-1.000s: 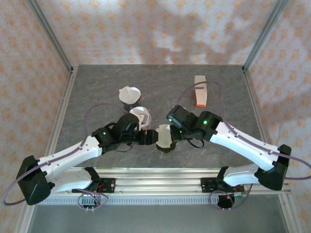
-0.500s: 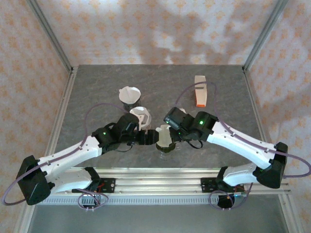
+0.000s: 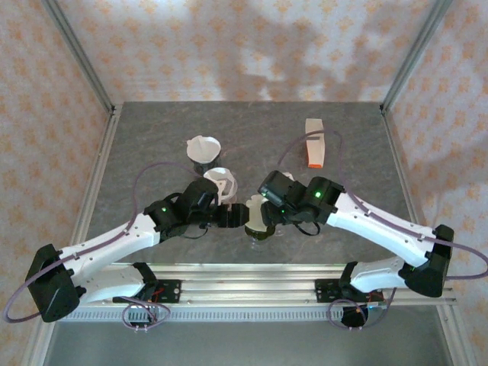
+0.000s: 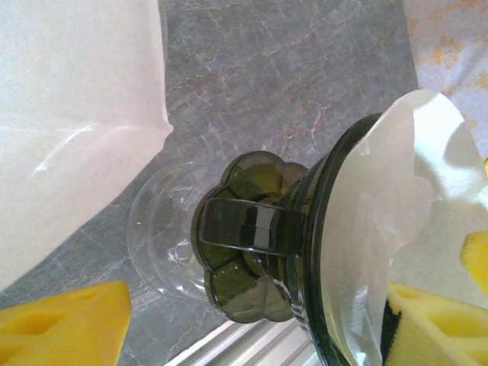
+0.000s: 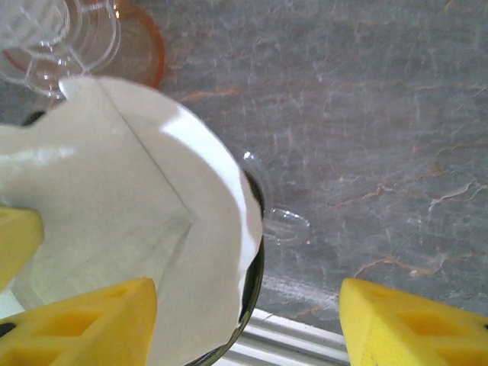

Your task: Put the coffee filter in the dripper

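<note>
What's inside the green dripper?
A white paper filter sits inside the dripper, poking above its rim. The filter covers the dripper's inner walls and bottom, so those cannot be seen.

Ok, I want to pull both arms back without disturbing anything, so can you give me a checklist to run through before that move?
1. White paper filter sits inside the dark green glass dripper: ok.
2. Filter pressed down to the dripper's bottom: cannot tell.
3. Right tool not pinching the filter, jaws wide apart: ok.
4. Left tool open, not clamped on the dripper: ok.
5. Filter edge even with the dripper's rim: not ok, one side sticks out past it.
</note>
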Controlling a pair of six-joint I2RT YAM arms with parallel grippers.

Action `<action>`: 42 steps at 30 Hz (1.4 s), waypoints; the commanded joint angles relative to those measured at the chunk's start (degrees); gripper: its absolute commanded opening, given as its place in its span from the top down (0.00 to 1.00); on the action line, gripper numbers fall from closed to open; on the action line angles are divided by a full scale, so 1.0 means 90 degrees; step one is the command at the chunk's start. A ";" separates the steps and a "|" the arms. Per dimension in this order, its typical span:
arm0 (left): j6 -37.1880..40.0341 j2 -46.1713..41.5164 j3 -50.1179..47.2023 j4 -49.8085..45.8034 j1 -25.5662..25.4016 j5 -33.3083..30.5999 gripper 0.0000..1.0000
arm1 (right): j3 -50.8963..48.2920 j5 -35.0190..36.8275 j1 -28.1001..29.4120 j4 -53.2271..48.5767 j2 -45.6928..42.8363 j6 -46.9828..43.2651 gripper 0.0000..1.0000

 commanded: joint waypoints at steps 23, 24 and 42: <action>-0.0094 0.0129 -0.0139 0.0198 -0.0040 -0.0067 0.26 | -0.0371 0.0057 0.0165 0.0142 -0.0051 0.0281 0.66; -0.0093 0.0129 -0.0131 0.0197 -0.0032 -0.0070 0.26 | -0.0380 0.0065 0.0163 0.0142 -0.0053 0.0291 0.66; -0.0016 -0.0167 0.0070 0.0113 -0.0027 -0.0277 0.09 | -0.0257 0.0213 0.0164 0.0240 -0.0171 0.0394 0.38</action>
